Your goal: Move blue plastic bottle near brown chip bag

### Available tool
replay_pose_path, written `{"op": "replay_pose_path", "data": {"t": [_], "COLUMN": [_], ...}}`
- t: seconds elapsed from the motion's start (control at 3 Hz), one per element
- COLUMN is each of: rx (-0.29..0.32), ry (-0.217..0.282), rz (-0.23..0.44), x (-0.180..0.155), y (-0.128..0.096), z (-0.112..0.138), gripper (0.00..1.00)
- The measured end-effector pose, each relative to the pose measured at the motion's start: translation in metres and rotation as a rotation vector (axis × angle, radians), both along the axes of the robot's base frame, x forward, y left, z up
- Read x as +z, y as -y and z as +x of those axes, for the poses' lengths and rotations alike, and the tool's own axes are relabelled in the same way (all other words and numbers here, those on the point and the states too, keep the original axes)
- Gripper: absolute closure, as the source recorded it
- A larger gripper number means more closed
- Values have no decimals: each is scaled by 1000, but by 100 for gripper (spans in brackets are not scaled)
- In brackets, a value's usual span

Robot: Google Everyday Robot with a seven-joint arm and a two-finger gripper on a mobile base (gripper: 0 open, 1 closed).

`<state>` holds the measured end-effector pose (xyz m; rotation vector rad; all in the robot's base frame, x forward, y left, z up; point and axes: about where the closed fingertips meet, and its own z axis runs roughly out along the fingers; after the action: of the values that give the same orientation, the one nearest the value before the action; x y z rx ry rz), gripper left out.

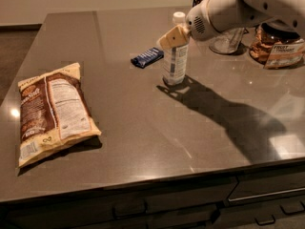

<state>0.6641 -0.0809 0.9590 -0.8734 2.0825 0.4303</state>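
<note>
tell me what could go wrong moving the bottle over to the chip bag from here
1. The hand is high up at the slim, upright blue plastic bottle, near its cap; a sideways nudge there could tip it.
2. The snack bar lies just left of the bottle, toward the brown chip bag; a low carry might knock it.
3. An overshoot could set the bottle on the uneven bag, where it may topple.
</note>
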Motion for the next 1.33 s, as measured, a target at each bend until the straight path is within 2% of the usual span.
{"op": "replay_pose_path", "data": {"t": [0.33,0.67,1.0,1.33], "rx": [13,55,131,204], "ry": [-3,21,46,57], "rz": [5,29,58,76], "x": [8,29,48,56], "y": [-4,-16,-40,-68], "z": [-4,-15,-27,-31], "gripper": [64,88,100,100]}}
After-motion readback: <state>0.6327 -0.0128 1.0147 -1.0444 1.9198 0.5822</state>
